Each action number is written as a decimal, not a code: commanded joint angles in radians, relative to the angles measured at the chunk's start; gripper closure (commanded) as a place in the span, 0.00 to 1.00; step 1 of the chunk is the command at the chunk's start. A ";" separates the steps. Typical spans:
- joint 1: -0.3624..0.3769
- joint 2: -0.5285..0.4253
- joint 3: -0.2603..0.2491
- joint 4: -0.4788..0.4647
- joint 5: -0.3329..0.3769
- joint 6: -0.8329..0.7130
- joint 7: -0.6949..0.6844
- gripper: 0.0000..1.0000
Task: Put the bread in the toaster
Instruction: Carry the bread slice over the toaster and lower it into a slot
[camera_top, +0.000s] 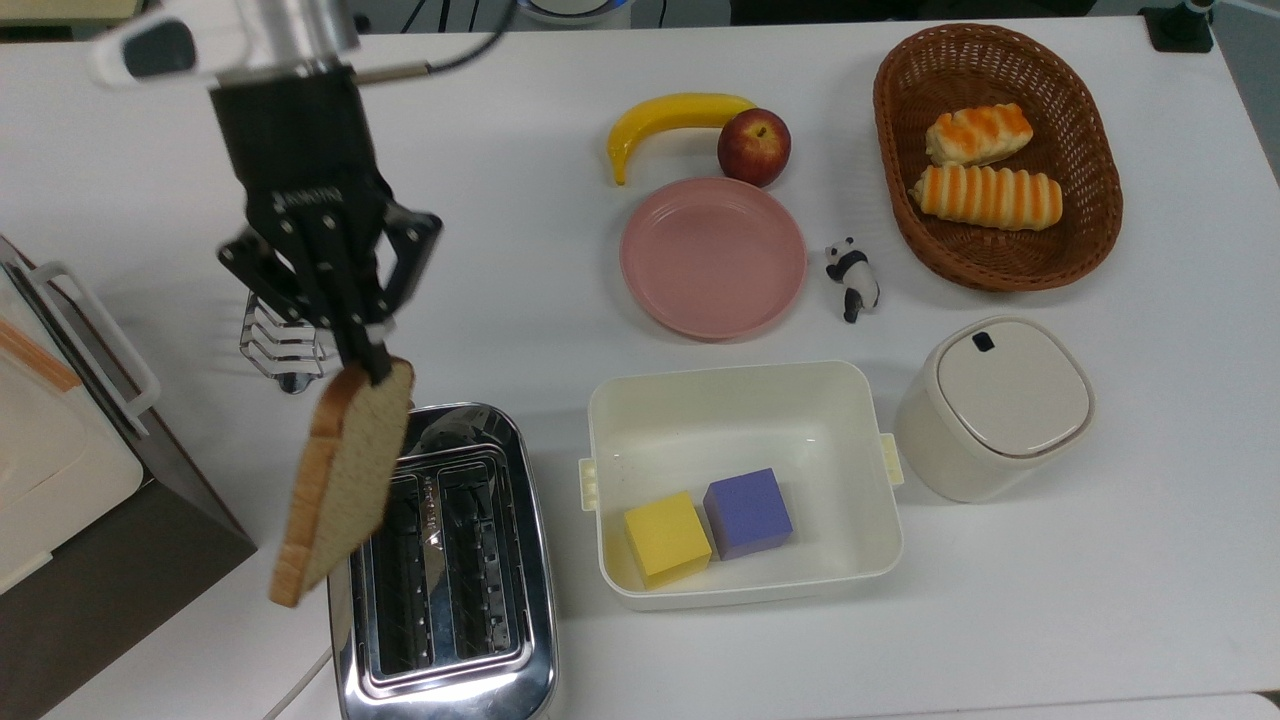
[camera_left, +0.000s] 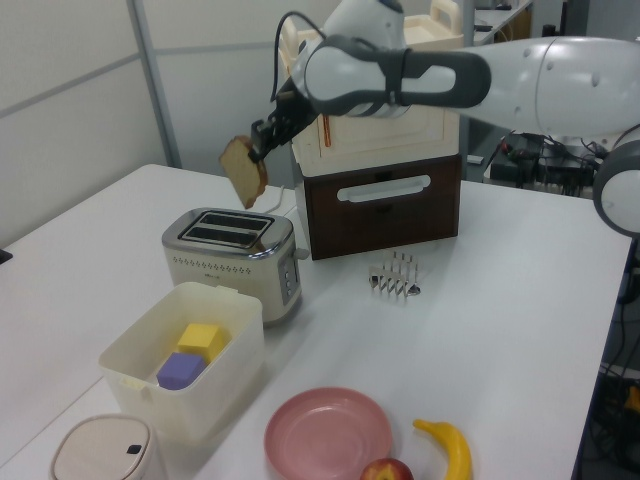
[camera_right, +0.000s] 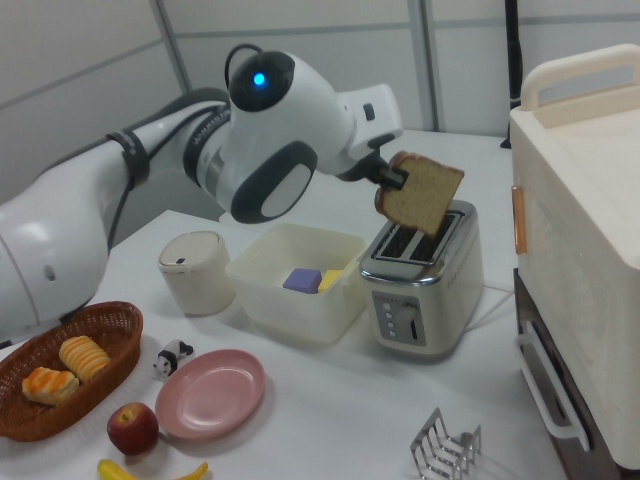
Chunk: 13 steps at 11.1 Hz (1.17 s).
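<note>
Bread (camera_top: 345, 480) in claw (camera_top: 372, 368) above toaster (camera_top: 470, 640)

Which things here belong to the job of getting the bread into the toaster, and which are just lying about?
Part of the job:
- bread, held above the toaster
- toaster, slots free
- end effector, shut on the bread

Lying about:
- toast rack
- pink plate
- banana
- apple
- basket of rolls
- white tub with two cubes
- lidded bin
- panda figure
</note>
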 joint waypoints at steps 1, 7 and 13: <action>0.006 0.001 0.003 -0.050 0.018 0.036 -0.058 1.00; 0.011 0.001 0.004 -0.108 0.014 0.022 -0.108 1.00; 0.000 -0.015 -0.002 -0.099 0.014 -0.060 -0.089 0.55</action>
